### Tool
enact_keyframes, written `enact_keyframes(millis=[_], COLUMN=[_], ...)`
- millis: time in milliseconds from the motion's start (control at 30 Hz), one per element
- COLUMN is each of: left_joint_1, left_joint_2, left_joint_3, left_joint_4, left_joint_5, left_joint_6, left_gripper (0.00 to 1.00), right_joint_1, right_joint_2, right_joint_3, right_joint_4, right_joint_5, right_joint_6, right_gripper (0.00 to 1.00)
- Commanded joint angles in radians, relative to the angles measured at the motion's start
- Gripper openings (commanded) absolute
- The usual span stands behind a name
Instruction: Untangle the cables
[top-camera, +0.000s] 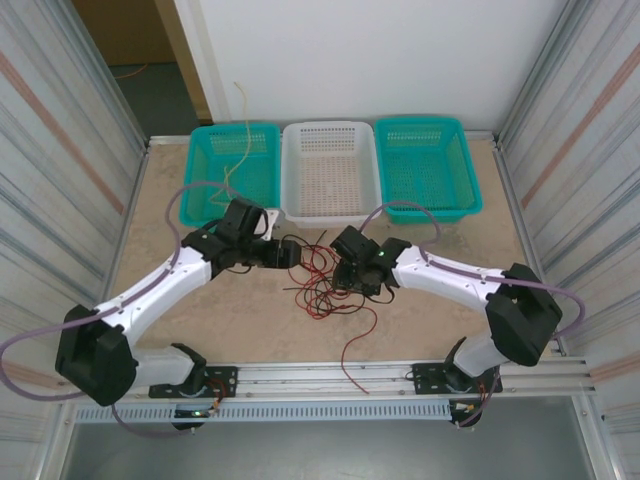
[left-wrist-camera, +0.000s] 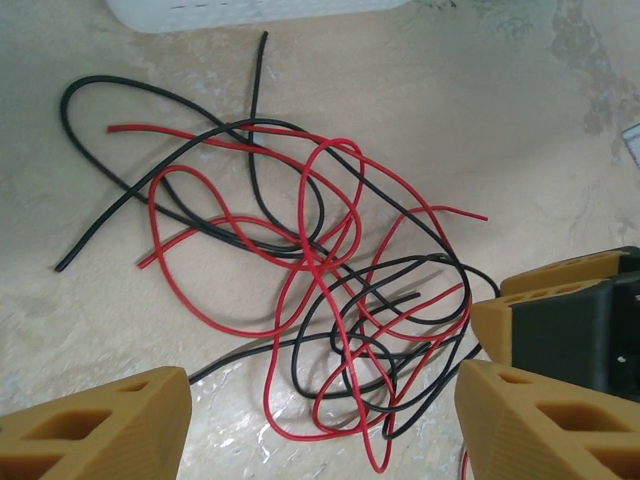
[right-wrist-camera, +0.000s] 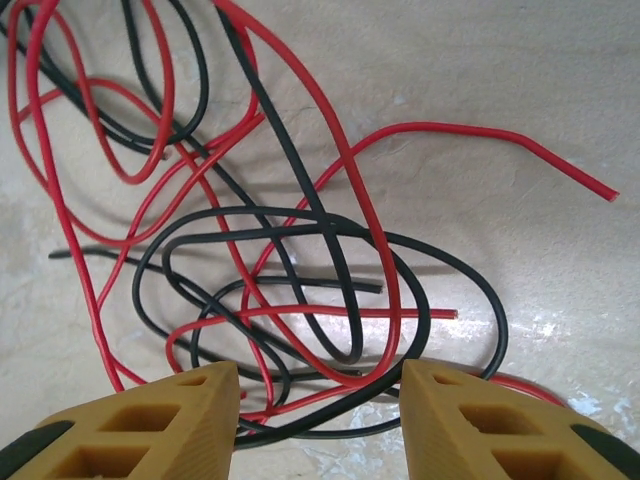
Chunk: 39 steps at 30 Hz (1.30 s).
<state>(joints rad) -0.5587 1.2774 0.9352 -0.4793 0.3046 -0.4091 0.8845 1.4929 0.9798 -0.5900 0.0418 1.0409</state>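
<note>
The cables (top-camera: 320, 282) lie as a loose knot of red and black strands on the table's middle, between my two grippers. My left gripper (top-camera: 290, 253) is at the knot's left edge. In the left wrist view its jaws (left-wrist-camera: 320, 425) stand wide apart over red and black loops (left-wrist-camera: 370, 350), touching none. My right gripper (top-camera: 345, 272) is low at the knot's right edge. Its fingers (right-wrist-camera: 320, 415) are apart, with a red loop and black loops (right-wrist-camera: 340, 330) lying between the tips, unpinched. A pale yellow cable (top-camera: 240, 125) hangs over the left teal basket.
Three baskets line the far edge: teal (top-camera: 200, 135), white (top-camera: 330, 126) and teal (top-camera: 420, 122). One red cable end (top-camera: 352, 362) trails toward the metal rail (top-camera: 400, 375) at the near edge. Corrugated metal walls stand on both sides.
</note>
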Motion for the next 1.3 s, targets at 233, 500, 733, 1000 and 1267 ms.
enact_keyframes(millis=[233,500,733,1000,1267], left_joint_1=[-0.168,-0.191,-0.19,-0.196,-0.389], left_joint_2=[0.13,0.148,0.152,0.137,0.244], left_joint_3=[0.058,0.047,0.05,0.044,0.188], left_joint_4=[-0.023,0.021,0.007,0.08,-0.113], left_joint_5=[0.016,0.005,-0.013,0.059,-0.022], left_joint_6=[0.044,-0.01,-0.01,-0.019,0.204], left_gripper=[0.67,0.65,0.65,0.66,0.69], right_joint_1=[0.033,0.031,0.051,0.051,-0.087], right_joint_2=[-0.024,0.002,-0.075,-0.232,-0.336], right_joint_3=[0.028,-0.04,0.165,0.219,0.157], right_joint_4=[-0.193,0.038,-0.167,-0.269,-0.322], right_joint_5=[0.152,-0.009,0.154,0.245,0.207], right_joint_6=[0.217,0.236,0.048,-0.017,0.008], right_gripper=[0.66,0.33,0.0,0.0,0.51])
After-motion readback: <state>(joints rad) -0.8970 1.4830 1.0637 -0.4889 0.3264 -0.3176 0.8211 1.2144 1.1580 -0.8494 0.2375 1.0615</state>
